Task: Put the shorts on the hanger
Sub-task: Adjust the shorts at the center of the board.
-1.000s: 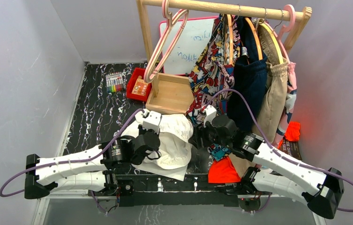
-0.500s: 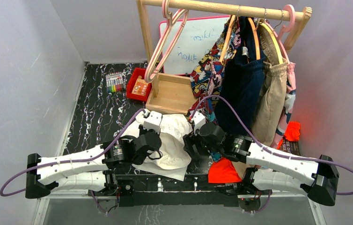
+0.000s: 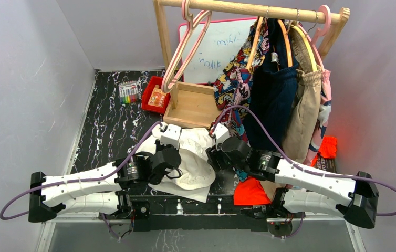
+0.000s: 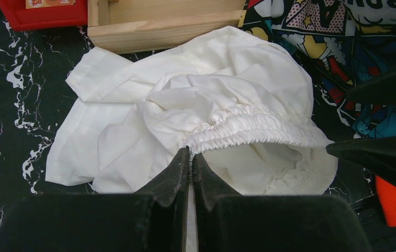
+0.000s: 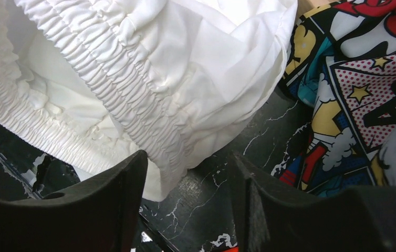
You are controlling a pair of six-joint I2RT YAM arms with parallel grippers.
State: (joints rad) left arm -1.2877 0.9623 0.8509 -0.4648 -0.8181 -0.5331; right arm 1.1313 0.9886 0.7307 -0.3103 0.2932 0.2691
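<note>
The white shorts lie crumpled on the black marble table in front of the wooden box, with the elastic waistband gaping toward the right. My left gripper is shut on the waistband's left part. At the right end of the waistband my right gripper is open. The corner of the shorts sits between its fingers, against the left finger, unpinched. The light pink hanger hangs empty at the left end of the wooden rail.
A wooden box stands just behind the shorts, with a red tray and markers to its left. The comic-print garment, a navy one and the tan shorts hang right of it. An orange cloth lies under the right arm.
My right arm has moved left, up to the shorts' waistband, its jaws still apart. The left gripper and the shorts have stayed put.
</note>
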